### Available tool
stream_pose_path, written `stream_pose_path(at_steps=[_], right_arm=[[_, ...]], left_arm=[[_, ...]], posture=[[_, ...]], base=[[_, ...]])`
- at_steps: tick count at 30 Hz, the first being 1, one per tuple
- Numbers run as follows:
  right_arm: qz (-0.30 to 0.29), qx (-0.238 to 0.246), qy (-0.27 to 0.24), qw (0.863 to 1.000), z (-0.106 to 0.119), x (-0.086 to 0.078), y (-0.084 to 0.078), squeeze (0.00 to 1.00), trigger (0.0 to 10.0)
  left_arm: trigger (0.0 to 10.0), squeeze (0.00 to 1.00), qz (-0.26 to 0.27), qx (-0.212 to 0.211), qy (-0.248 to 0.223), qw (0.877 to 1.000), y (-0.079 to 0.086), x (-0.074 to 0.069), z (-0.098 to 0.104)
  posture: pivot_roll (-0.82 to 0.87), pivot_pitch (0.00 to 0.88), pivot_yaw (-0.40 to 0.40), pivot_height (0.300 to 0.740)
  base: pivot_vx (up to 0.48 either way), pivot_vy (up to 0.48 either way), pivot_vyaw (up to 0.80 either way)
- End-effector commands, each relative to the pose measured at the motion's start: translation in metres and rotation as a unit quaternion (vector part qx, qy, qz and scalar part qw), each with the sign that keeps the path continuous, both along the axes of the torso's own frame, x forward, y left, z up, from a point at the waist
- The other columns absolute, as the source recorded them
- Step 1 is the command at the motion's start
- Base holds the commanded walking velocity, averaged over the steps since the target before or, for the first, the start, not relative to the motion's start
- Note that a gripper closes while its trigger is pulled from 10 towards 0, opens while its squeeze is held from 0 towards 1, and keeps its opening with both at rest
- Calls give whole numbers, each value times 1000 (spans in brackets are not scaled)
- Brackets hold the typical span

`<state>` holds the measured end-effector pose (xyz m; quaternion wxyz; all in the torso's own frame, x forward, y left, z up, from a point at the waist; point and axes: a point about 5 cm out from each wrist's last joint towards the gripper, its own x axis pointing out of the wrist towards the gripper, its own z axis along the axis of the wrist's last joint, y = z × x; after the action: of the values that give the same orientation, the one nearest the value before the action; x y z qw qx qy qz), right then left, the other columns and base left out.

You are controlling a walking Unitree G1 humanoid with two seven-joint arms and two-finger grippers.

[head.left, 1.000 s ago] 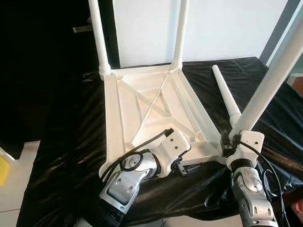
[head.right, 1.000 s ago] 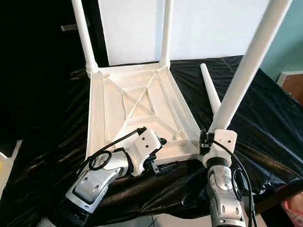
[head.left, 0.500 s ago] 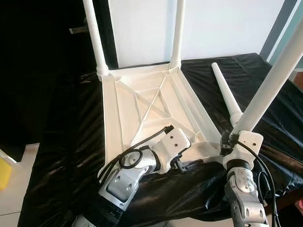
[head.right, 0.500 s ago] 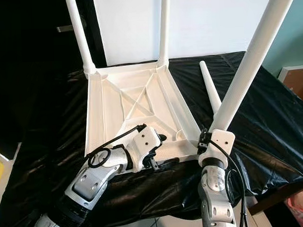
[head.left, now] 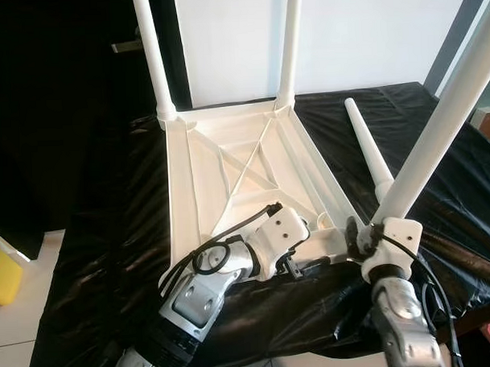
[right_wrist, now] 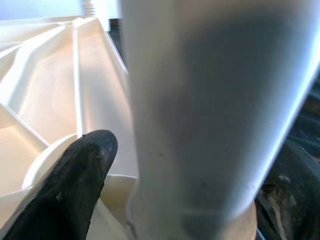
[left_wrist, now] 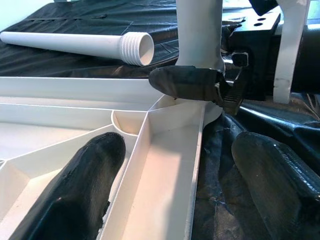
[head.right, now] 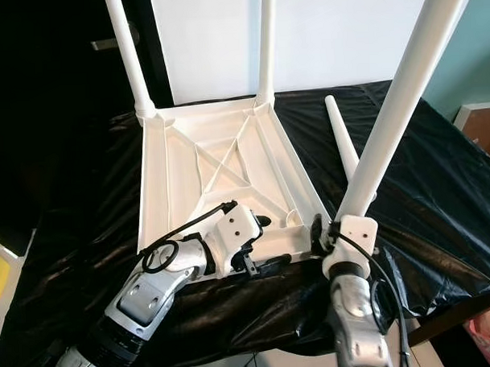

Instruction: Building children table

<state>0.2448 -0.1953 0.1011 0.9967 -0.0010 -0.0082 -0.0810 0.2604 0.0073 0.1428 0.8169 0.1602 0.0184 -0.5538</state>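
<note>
The white children's tabletop [head.left: 228, 152] lies upside down on black sheeting [head.left: 110, 236]. Two white legs [head.left: 154, 58] [head.left: 288, 45] stand in its far corners. My right gripper [head.left: 366, 237] is open around a third leg [head.left: 444, 120]. The leg stands upright by itself, with the base at the tabletop's near right corner. The left wrist view shows that base [left_wrist: 199, 50] with a right finger [left_wrist: 187, 82] beside it. My left gripper [left_wrist: 175, 150] is open and straddles the near rim, one finger [left_wrist: 80, 180] inside the tabletop and one outside. A fourth leg [head.left: 369, 151] lies loose to the right.
The black sheet covers a work table whose front edge is just below my arms, with tiled floor beyond it. A yellow object [head.left: 2, 272] stands on the floor at the left. A brown piece of furniture [head.right: 480, 127] is at the far right.
My right gripper has opened around the leg, and the leg stands upright. The left gripper stays at the near rim. The camera has moved slightly.
</note>
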Motion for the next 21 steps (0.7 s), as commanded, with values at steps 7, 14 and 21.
stream_pose_path(at_steps=[7,14,21], right_arm=[[101,-26,-13,994,7,2,-17,0,10000],[220,-66,2,973,13,14,-24,0,10000],[302,-97,32,948,11,19,-26,0,10000]], left_arm=[[10000,0,13,6,-18,1000,2,2,0],[10000,0,12,6,-23,1000,1,4,1],[10000,0,12,5,-27,1000,0,5,2]], posture=[[-51,0,-7,740],[-51,0,-7,740],[-56,0,-9,740]], base=[[0,0,0],[0,0,0],[0,0,0]])
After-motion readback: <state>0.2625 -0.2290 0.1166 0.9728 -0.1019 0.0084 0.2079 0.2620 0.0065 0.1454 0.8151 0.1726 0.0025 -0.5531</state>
